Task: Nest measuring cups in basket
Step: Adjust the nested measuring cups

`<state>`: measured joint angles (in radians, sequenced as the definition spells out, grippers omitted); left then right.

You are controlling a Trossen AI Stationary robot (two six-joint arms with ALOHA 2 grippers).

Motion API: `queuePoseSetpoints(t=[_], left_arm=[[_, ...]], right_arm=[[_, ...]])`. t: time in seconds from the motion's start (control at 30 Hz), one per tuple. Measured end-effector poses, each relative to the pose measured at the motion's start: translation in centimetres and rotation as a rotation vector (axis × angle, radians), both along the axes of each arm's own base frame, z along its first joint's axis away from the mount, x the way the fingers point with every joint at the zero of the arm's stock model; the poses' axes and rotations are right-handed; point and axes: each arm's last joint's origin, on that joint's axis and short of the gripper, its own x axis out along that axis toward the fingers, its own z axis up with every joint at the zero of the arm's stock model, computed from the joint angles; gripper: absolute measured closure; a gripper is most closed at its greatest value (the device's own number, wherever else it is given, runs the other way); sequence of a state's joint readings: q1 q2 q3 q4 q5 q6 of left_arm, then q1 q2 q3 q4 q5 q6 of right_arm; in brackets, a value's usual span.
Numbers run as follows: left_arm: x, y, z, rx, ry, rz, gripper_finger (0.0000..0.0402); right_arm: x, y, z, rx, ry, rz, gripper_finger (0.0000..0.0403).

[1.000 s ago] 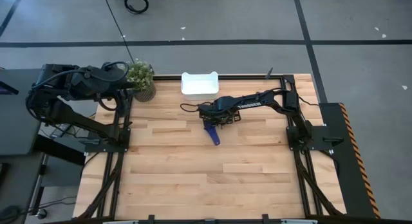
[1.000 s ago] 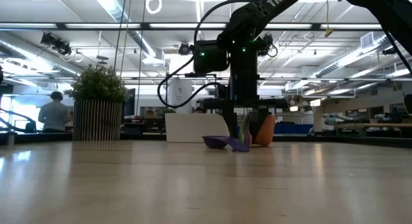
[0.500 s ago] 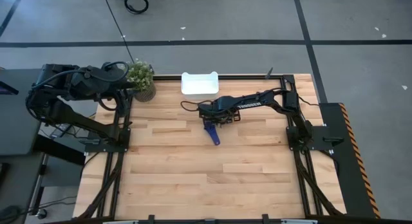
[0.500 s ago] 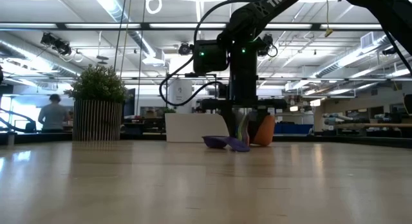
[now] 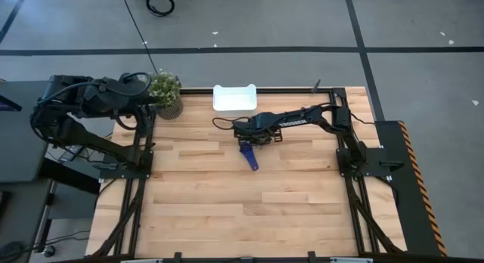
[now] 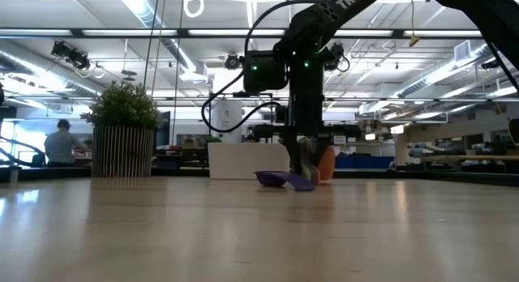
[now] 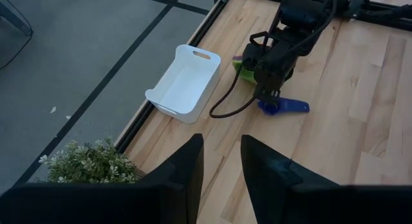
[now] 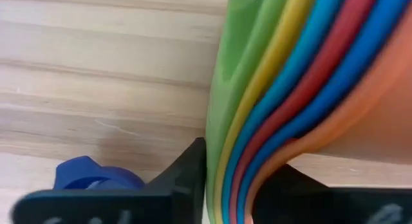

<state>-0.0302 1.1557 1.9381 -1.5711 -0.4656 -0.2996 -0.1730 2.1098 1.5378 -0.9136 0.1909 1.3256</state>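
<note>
On the near half of the table (image 5: pixel 227 218) I see only bare wood, with lots of room to move. Past the middle lies one dark blue cup (image 5: pixel 249 155), flat on the wood, its handle pointing toward me. Just beyond it, my right gripper (image 5: pixel 252 139) reaches down and pinches a stack of cups (image 8: pixel 290 76) by their handles. I count six in the stack: green, yellow, blue, red, blue and orange. The right fingers (image 8: pixel 187 176) press on both sides of it. Farther back, at the far edge, sits one white basket (image 5: pixel 234 98). One potted plant (image 5: pixel 165 93) stands at the far left corner. My left gripper (image 7: pixel 221 176) waits beside the plant, off the table's left side, with a small gap between its fingers, holding nothing.
</note>
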Motion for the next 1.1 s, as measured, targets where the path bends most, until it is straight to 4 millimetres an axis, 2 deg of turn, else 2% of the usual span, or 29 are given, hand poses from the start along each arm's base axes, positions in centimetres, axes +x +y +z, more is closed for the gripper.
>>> queuePoseSetpoints(t=[0.3,0.57,0.73,0.9,1.1], left_arm=[[0.0,0.0,0.0,0.016,0.01,-0.015,0.029],[-0.3,0.0,0.1,0.016,0.003,-0.017,0.029],[-1.2,0.0,0.3,0.011,-0.022,-0.013,0.029],[-2.3,0.1,0.5,0.008,-0.052,-0.01,0.029],[-3.3,0.1,0.6,0.001,-0.081,-0.004,0.029]], right_arm=[[0.3,0.0,0.1,0.06,-0.039,0.047,0.0327],[1.5,0.3,0.6,0.198,-0.191,0.13,0.0327],[2.0,0.7,1.9,0.257,-0.306,0.194,0.0327],[2.0,1.4,4.4,0.281,-0.411,0.279,0.0327],[3.1,2.0,7.0,0.329,-0.647,0.466,0.0327]])
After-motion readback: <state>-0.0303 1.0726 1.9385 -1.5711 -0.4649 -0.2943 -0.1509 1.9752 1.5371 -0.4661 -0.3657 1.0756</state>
